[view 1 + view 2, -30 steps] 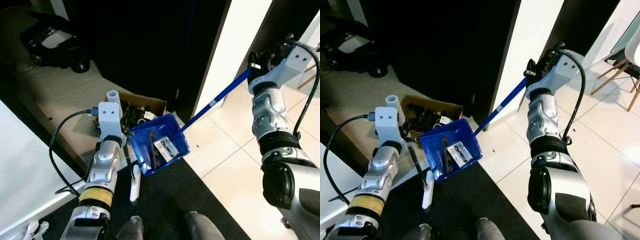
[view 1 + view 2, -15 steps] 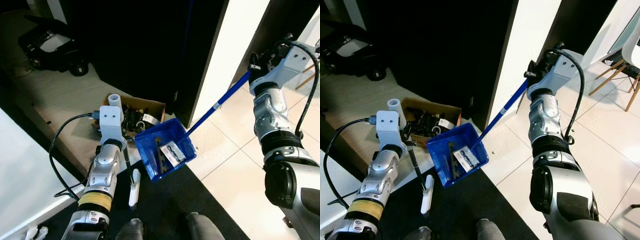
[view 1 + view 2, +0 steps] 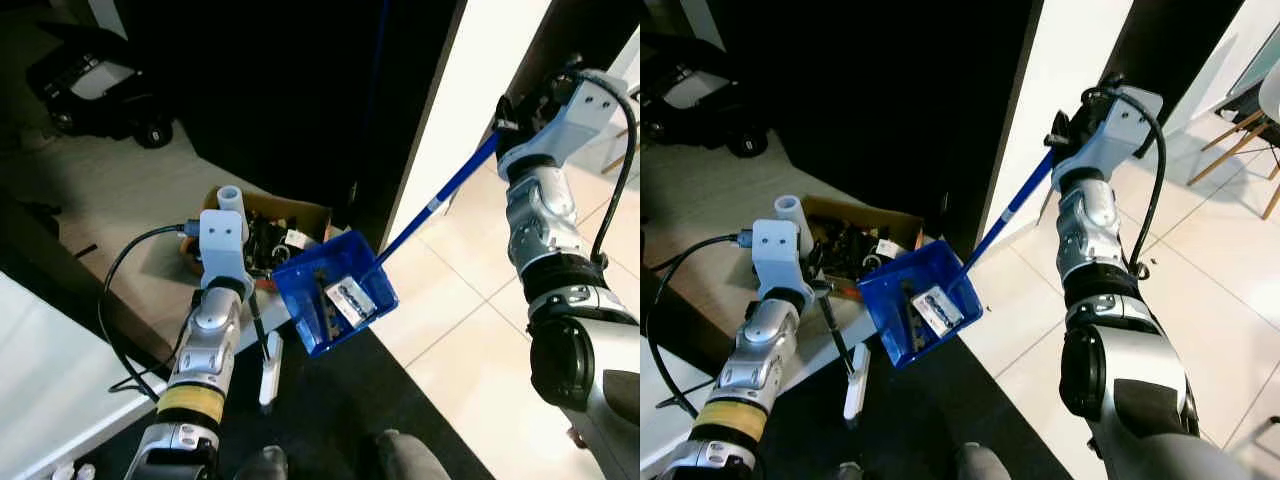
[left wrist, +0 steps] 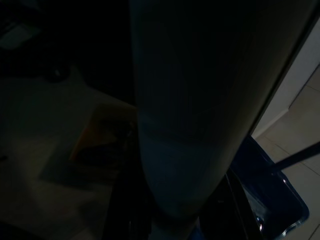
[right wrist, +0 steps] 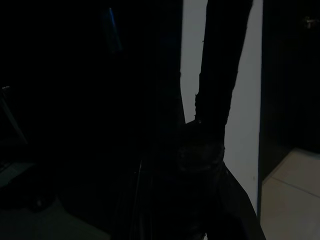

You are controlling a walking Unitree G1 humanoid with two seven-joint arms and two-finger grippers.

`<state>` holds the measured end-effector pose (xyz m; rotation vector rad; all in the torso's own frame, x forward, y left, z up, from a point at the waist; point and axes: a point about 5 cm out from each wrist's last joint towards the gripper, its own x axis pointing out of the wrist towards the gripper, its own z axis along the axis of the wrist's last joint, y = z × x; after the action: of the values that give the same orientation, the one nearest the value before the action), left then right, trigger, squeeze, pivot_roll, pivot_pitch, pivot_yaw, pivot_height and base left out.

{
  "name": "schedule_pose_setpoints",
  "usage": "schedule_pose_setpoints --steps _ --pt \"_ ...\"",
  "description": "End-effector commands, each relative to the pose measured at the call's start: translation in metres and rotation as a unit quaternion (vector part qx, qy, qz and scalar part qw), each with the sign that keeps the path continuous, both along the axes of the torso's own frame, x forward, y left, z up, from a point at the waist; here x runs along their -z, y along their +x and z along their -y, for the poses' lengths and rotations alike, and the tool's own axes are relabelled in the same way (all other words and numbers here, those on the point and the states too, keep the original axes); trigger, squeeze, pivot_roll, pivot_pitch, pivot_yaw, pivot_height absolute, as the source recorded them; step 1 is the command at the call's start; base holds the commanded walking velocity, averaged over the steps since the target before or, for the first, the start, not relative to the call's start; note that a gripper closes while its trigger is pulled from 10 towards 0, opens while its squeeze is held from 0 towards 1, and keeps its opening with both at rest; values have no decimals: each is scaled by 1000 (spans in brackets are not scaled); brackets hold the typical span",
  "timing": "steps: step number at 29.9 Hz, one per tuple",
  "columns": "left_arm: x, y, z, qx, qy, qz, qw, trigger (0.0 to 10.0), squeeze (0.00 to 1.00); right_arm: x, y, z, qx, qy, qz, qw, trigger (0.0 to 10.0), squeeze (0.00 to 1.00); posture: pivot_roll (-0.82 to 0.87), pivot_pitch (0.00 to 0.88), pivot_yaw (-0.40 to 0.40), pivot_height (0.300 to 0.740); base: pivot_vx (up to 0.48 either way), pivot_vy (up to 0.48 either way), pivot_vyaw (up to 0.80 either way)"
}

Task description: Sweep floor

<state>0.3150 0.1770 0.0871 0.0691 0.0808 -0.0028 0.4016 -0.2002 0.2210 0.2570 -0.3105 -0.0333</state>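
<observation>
Dustpan (image 3: 335,295) holds a white label, writing unreadable.

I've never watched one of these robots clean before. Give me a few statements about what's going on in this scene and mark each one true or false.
1. The blue dustpan is lifted off the floor. True.
2. The dustpan is empty. False: it holds debris, including a small white item.
3. The right gripper holds the dustpan's long blue handle. True.
4. The left gripper holds a red bucket. False: a black rod with a white end hangs down from it.
5. A cardboard box of dark odds and ends sits beside the dustpan. True.
</observation>
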Motion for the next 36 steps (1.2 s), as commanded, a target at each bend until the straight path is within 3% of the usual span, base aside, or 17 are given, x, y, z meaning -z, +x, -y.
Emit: schedule_pose_setpoints --steps 1,36 --pt "-3 -1 0 0 3 8 1000 10000 0 -13 1 3 10 4 26 1000 10000 0 -19 90 -65 740 334 0 0" --pt "-4 -4 -1 -6 -3 8 1000 10000 0 -19 4 -4 -1 2 33 999 10000 0 -13 88 -71 740 341 0 0"
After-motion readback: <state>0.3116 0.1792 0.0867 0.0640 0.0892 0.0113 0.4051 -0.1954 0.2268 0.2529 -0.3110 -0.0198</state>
